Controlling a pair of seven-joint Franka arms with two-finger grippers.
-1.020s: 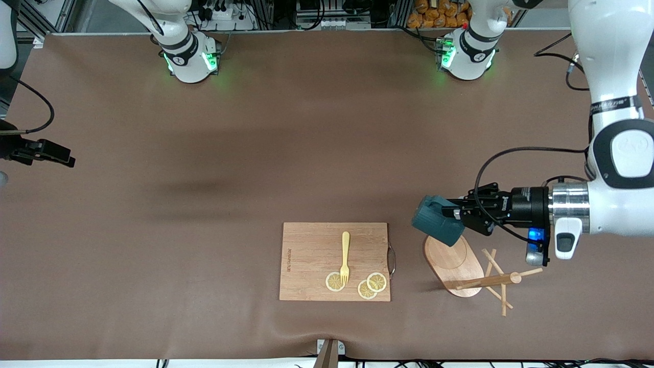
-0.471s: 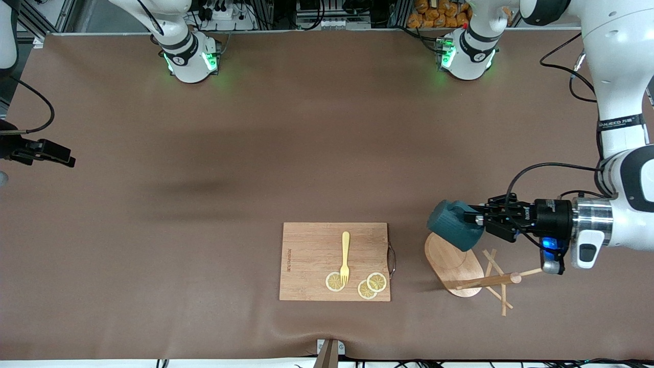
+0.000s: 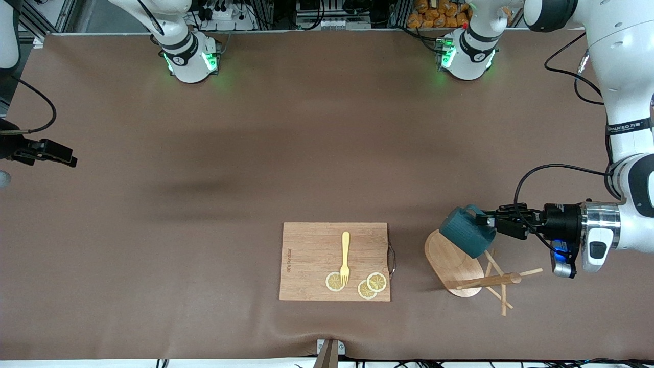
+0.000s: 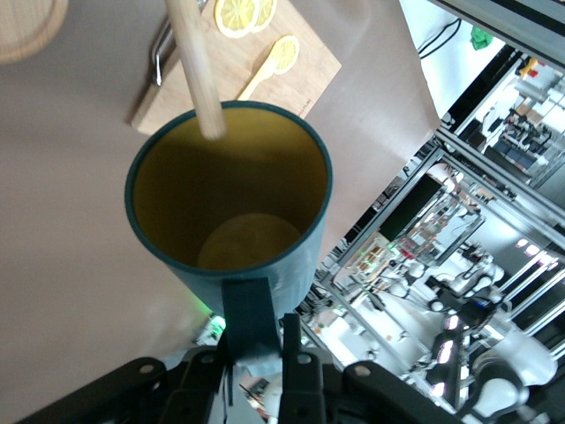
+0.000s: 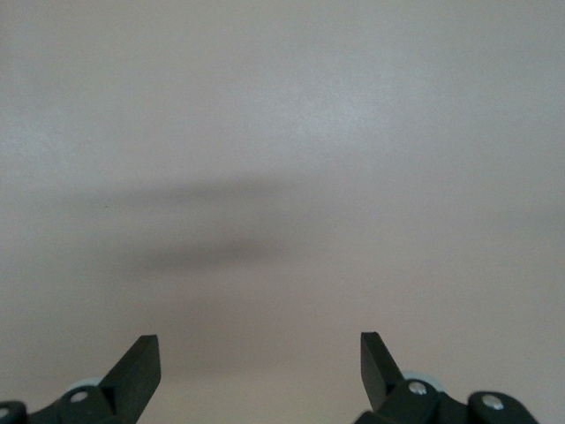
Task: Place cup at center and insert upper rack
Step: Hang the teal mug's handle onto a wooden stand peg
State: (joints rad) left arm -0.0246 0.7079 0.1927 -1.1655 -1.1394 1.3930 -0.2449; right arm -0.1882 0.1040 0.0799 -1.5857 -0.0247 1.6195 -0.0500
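The dark teal cup (image 3: 466, 238) hangs on its side in my left gripper (image 3: 486, 221), which is shut on its handle, over the oval base of the upper rack (image 3: 449, 258). The wooden rack stands upright on the table, its post and crossed pegs (image 3: 498, 280) rising above its base. The left wrist view looks into the cup's yellow inside (image 4: 229, 203); the left gripper (image 4: 265, 346) pinches the handle (image 4: 252, 309), and a rack dowel (image 4: 196, 62) crosses the cup's rim. My right gripper (image 3: 51, 152) waits at the right arm's end, open and empty (image 5: 260, 353).
A bamboo cutting board (image 3: 311, 250) with a yellow fork (image 3: 345, 258) and lemon slices (image 3: 372, 285) lies beside the rack, toward the table's middle and near the front edge. It also shows in the left wrist view (image 4: 305, 75).
My left gripper has carried the cup toward the left arm's end and lower over the rack's base. The cup has turned a little. The right arm has not moved.
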